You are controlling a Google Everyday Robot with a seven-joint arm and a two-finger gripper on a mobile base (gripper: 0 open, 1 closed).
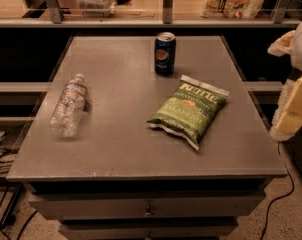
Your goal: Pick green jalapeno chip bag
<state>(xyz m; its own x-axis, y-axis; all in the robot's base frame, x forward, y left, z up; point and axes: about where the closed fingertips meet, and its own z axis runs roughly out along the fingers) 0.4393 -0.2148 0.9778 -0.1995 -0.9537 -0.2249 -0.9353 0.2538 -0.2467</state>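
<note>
Desk (121, 149) of grey lies below me, with three things on its top. The green chip bag (188, 110) lies flat right of the middle, turned at a slant, its white-edged top end pointing to the far right and its bottom end toward the near edge. Just beyond it, on the far side, a dark blue soda can (165, 53) stands upright, close to the bag but not touching it. Well apart on the left, a clear water bottle (68, 106) lies on its side with the cap pointing far. My hand (295, 106) hangs off the right edge of the desk, beside the bag and clear of it, holding nothing. It is wide open.
</note>
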